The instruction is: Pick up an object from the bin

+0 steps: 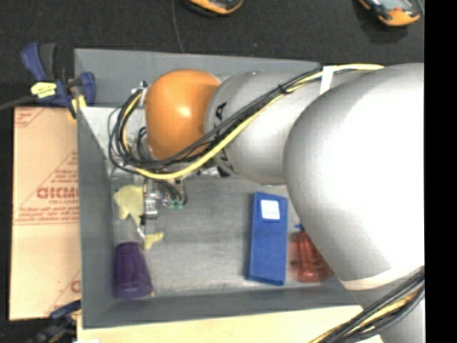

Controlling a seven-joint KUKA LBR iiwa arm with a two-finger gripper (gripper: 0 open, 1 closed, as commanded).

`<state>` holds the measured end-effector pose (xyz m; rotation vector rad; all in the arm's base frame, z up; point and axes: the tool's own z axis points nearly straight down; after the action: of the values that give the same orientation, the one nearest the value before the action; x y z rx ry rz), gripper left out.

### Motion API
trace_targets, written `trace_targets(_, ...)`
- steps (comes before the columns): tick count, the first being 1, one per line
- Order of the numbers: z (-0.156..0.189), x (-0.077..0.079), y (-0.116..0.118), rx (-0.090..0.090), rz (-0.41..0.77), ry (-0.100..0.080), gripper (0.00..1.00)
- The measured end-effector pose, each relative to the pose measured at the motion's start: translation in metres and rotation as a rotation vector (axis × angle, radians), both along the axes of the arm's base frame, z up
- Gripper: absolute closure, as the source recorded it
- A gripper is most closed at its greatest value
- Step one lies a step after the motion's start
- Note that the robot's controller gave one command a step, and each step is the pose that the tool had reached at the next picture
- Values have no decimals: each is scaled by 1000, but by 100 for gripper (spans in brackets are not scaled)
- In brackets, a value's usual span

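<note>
Camera view: gripper (148, 222) over pale yellow thing (128, 201), seemingly touching; cannot tell its opening.

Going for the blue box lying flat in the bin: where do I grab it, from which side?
I'd come straight down and pinch the blue box across its narrow width, near the labelled upper end. It lies flat, long and slim, with room on its left; the red thing crowds its lower right edge.

Cup (132, 270) in bin (207, 263) corner, box (268, 238) to its right — claw (148, 220) behind cup
</note>
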<state>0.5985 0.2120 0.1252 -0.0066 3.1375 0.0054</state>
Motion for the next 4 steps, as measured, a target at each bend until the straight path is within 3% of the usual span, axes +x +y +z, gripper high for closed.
trace_targets(1, -43, 11, -14, -1, -85, -7, 100)
trace_targets(2, -43, 11, -14, 0, -86, -7, 100)
trace_targets(4, 43, 9, -19, 1, -71, -7, 100)
